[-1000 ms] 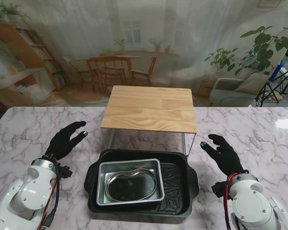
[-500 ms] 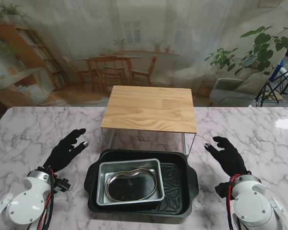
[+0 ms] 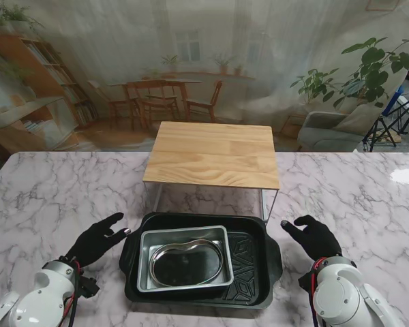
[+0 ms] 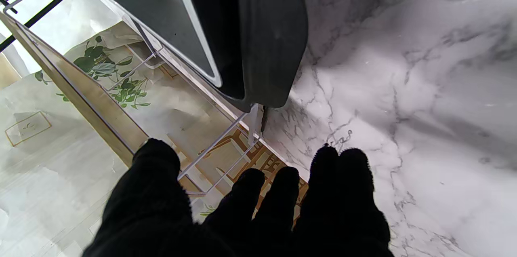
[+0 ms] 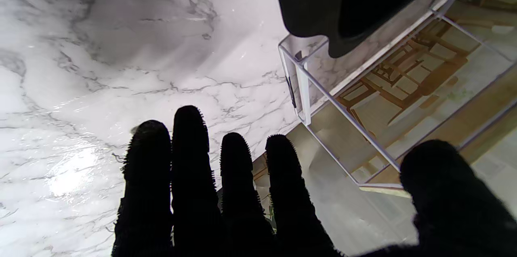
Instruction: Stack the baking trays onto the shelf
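Observation:
A black baking tray (image 3: 252,262) lies on the marble table in front of me, with a silver rectangular tray (image 3: 146,262) nested inside it and a rounded metal pan (image 3: 187,262) inside that. Behind them stands the shelf (image 3: 215,153), a wooden top on white wire legs. My left hand (image 3: 95,240) is open beside the black tray's left handle, fingertips close to it. My right hand (image 3: 312,235) is open just right of the right handle. The left wrist view shows the tray's handle (image 4: 270,38); the right wrist view shows the other handle (image 5: 323,2).
The marble table (image 3: 41,184) stretches wide on both sides of the trays. The shelf's wire legs (image 3: 269,204) stand just behind the black tray's far edge. A printed room backdrop hangs behind the table.
Both hands have drawn nearer to me and inward, coming down beside the black tray's handles. The trays and shelf have not moved.

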You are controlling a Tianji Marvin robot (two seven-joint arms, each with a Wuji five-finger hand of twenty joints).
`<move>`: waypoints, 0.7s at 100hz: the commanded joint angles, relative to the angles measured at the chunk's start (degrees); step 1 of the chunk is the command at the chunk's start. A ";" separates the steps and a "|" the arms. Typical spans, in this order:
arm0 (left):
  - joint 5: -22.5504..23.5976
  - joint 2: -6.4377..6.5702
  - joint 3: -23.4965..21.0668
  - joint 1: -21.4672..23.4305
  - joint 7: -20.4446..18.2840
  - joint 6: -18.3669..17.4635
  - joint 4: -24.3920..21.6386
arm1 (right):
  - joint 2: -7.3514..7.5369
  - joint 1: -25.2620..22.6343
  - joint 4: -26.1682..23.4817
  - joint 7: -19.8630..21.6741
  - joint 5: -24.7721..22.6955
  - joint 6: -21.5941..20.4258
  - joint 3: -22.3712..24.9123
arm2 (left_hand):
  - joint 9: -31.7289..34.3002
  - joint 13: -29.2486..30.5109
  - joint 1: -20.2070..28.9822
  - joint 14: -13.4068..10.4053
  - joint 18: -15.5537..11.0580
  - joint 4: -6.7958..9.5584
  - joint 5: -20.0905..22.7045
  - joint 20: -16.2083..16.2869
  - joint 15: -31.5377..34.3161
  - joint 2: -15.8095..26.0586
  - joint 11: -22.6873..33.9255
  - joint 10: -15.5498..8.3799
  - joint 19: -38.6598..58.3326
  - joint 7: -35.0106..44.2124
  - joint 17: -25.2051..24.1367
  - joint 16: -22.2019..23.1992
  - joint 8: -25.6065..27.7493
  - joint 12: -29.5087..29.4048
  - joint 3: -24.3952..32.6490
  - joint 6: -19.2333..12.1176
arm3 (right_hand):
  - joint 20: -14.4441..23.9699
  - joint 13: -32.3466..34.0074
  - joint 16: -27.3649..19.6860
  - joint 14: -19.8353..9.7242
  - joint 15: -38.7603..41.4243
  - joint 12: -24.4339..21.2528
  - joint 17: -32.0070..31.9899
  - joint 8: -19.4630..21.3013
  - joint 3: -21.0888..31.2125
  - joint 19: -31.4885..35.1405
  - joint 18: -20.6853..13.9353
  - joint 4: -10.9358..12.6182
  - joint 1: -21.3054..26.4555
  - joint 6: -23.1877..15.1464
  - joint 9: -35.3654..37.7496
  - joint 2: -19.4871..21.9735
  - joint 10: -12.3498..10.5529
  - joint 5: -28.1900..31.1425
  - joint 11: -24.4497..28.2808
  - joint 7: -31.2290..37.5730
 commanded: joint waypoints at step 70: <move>2.53 0.17 1.86 1.39 -1.60 6.33 -1.32 | 2.59 1.81 0.21 7.50 -11.88 7.95 -4.78 | 19.02 21.24 -2.04 15.61 11.08 0.05 5.39 19.09 24.38 0.76 22.56 3.19 31.03 4.17 21.79 19.42 4.41 11.93 -1.50 -3.14 | 6.35 10.25 5.06 1.67 14.68 4.82 9.26 16.62 -6.92 13.79 0.87 0.71 -2.87 -3.90 9.57 1.41 0.76 20.72 3.04 12.13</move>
